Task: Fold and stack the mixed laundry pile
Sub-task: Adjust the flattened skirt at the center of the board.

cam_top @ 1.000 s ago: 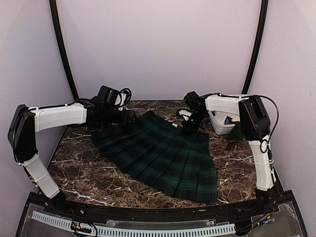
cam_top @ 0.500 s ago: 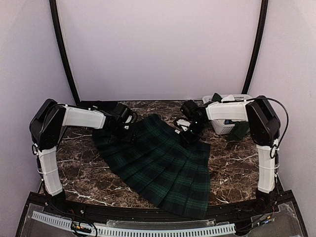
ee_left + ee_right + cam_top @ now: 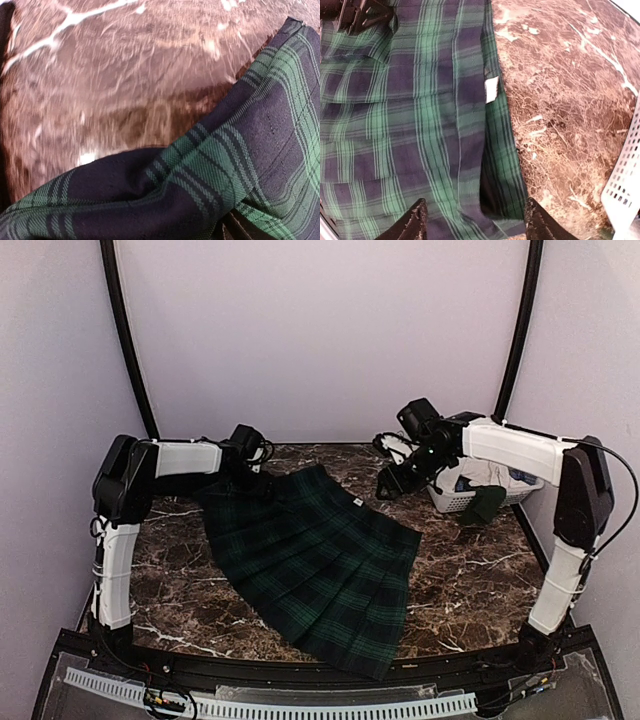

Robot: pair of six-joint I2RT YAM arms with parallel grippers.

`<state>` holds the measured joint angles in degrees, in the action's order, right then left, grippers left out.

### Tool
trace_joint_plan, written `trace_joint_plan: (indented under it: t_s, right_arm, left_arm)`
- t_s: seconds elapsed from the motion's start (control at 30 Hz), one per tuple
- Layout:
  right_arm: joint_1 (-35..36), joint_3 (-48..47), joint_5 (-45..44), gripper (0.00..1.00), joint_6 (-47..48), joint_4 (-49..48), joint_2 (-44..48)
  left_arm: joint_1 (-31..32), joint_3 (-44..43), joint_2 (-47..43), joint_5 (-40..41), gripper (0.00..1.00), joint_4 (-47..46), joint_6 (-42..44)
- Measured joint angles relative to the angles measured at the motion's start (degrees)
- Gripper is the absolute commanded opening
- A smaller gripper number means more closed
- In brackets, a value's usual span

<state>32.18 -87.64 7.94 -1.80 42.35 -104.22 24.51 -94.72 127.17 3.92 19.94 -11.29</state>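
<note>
The green-and-navy tartan skirt (image 3: 310, 550) lies spread flat on the marble table (image 3: 160, 570), its white label (image 3: 356, 502) at the far edge. My right gripper (image 3: 392, 483) hangs open above that edge. In the right wrist view both fingertips (image 3: 417, 222) stand wide apart over the skirt (image 3: 420, 100) and its label (image 3: 491, 89), with nothing between them. My left gripper (image 3: 245, 478) sits at the skirt's far-left corner. In the left wrist view, bunched tartan (image 3: 225, 150) covers the jaws and only one finger (image 3: 240, 231) peeks out.
A white slatted basket (image 3: 455, 500) stands at the back right, by the right arm, with light and bluish garments (image 3: 492, 475) inside and a dark green piece (image 3: 485, 506) hanging over its front. Its wall (image 3: 625, 175) shows in the right wrist view. Walls enclose the table.
My right gripper opened, let go of the skirt's far edge and rose toward the basket. The left arm came down to the table, and the skirt's near end shifted slightly left.
</note>
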Motion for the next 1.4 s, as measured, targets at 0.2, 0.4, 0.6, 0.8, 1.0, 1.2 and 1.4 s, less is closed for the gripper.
trace_joint_plan:
  t_s: [0.2, 0.4, 0.6, 0.8, 1.0, 1.2, 1.4]
  right_arm:
    - [0.1, 7.5, 4.3, 0.61, 0.7, -1.4, 1.5]
    - [-0.5, 15.0, 8.0, 0.47, 1.1, -3.2, 1.6]
    - [-2.7, 14.4, 7.9, 0.39, 1.2, -5.8, -2.9]
    - [-3.6, 14.3, 7.3, 0.40, 0.5, -6.8, -6.8]
    - [-3.2, 18.8, 8.2, 0.43, -1.7, -11.1, -4.3]
    - [1.2, 28.2, 10.3, 0.44, -7.1, -15.1, 2.4]
    - [10.3, 34.8, 13.5, 0.46, -14.4, -16.9, 7.5]
  left_arm:
    - [0.2, -5.4, 1.4, -1.7, 0.81, 2.1, 2.8]
    - [1.3, -4.3, -6.3, -5.3, 0.81, 2.8, 4.7]
    - [5.7, 2.2, -14.8, -6.6, 0.80, 0.3, 4.4]
    - [10.6, 14.3, -16.6, -8.0, 0.79, -1.6, 1.1]
    - [9.6, 18.3, -13.6, -7.5, 0.79, -1.7, -1.2]
    - [9.4, 9.7, -6.3, -6.0, 0.77, -1.0, -1.4]
    - [9.3, -8.4, 5.5, -7.5, 0.74, 1.5, 0.9]
